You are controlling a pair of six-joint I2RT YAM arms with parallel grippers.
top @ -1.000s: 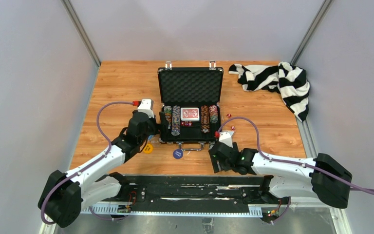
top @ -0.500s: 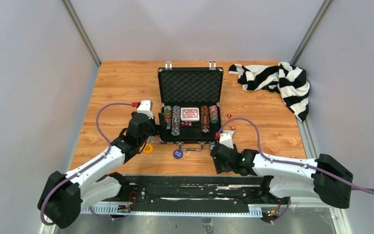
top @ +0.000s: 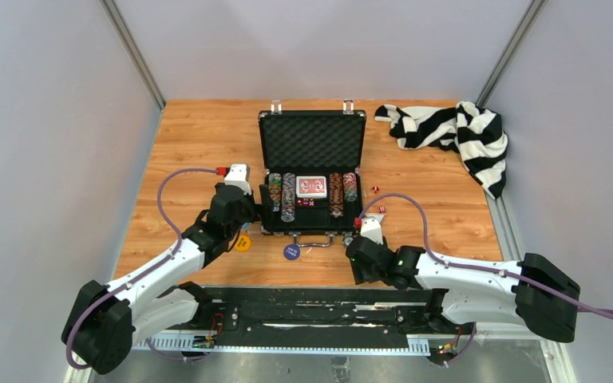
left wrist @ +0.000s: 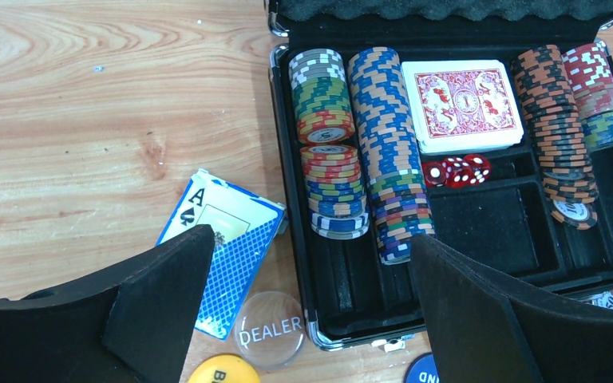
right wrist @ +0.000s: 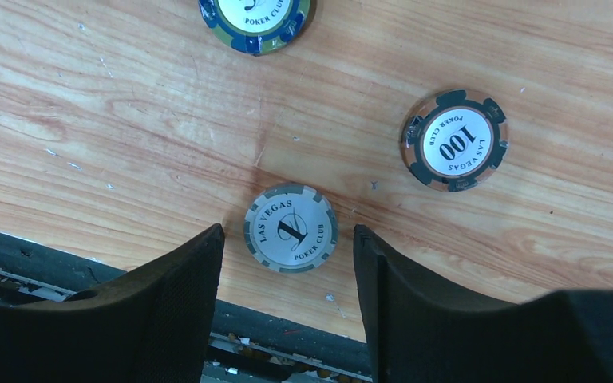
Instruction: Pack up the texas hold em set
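Two arms out; briefcase (top: 311,140) open mid-desk (top: 199,136), pieces loose around it.
Jaws of right gripper (right wrist: 287,239) apart astride flat grey chip (right wrist: 290,228) by desk's near edge; left gripper (left wrist: 311,239) wide open above case's left side. Risk: thin chip slips, skids off edge.

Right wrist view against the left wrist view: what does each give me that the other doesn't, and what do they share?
Only the right wrist: a grey chip marked 1 lying flat between the jaws, untouched, and a 100 chip off to one side. Only the left wrist: the open case holding chip stacks, a red-backed deck and red dice; outside it, a blue-backed deck and the DEALER button. Both: the wooden table, and each view's own jaws standing apart.
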